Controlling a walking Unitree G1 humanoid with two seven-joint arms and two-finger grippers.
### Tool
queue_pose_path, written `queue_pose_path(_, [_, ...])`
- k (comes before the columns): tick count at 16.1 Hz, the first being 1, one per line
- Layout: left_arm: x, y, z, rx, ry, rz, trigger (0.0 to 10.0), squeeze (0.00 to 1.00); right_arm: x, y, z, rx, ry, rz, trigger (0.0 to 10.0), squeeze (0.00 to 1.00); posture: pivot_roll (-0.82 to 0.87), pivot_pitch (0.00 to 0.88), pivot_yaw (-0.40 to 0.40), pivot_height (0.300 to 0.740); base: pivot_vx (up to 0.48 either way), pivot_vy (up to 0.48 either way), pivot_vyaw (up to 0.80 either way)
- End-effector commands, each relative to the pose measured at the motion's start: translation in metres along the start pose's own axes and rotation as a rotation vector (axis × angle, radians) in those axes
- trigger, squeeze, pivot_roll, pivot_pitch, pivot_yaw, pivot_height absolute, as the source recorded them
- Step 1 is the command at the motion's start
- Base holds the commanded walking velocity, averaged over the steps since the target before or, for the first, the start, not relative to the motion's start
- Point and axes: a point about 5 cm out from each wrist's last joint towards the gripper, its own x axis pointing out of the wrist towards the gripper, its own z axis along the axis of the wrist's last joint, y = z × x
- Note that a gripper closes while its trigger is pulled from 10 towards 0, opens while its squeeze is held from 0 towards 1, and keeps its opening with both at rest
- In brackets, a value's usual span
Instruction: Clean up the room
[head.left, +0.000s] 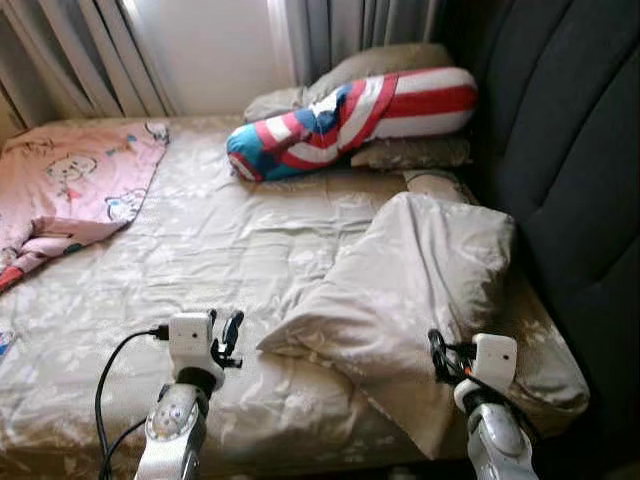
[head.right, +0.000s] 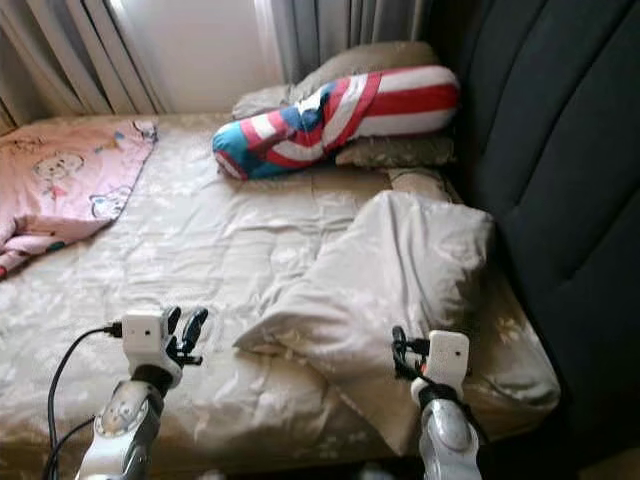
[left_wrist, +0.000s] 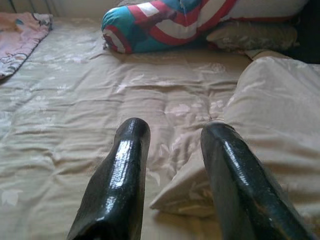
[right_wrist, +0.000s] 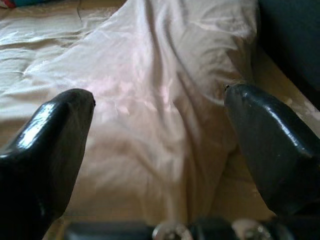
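Observation:
A bed with a rumpled beige cover (head.left: 220, 240) lies before me. A large beige pillow (head.left: 410, 280) lies askew on its right side, one corner pointing toward the bed's front edge. My left gripper (head.left: 230, 335) hovers well above the cover just left of that corner, open with nothing between its fingers (left_wrist: 127, 160). My right gripper (head.left: 437, 355) is over the pillow's near end, open wide, and the pillow (right_wrist: 160, 100) lies between and beyond its fingers. A red, white and blue striped bolster (head.left: 350, 115) lies at the head of the bed.
A pink cartoon-print blanket (head.left: 70, 180) is crumpled at the bed's left side. Beige pillows (head.left: 380, 60) sit behind and under the bolster. A dark padded headboard (head.left: 570, 150) runs along the right. Grey curtains (head.left: 90, 50) hang at the back.

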Motion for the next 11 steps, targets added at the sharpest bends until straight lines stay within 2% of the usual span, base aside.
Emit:
queue_pose_path(1, [-0.0001, 0.0013, 0.0024, -0.003, -0.005, 0.005, 10.0, 0.00, 0.0021, 0.0041, 0.0010, 0.007, 0.004, 0.011, 10.0, 0.00, -0.07, 0.000, 0.005, 0.655, 0.000, 0.000, 0.00])
queue_pose_path(9, [0.0013, -0.0007, 0.0026, 0.002, -0.001, -0.003, 10.0, 0.00, 0.0023, 0.0057, 0.0017, 0.014, 0.001, 0.017, 10.0, 0.00, -0.07, 0.000, 0.007, 0.655, 0.000, 0.000, 0.00])
queue_pose_path(11, [0.0015, -0.0005, 0.0030, 0.002, -0.003, -0.001, 10.0, 0.00, 0.0030, 0.0077, 0.0021, 0.018, 0.002, 0.029, 10.0, 0.00, -0.07, 0.000, 0.007, 0.655, 0.251, 0.000, 0.00])
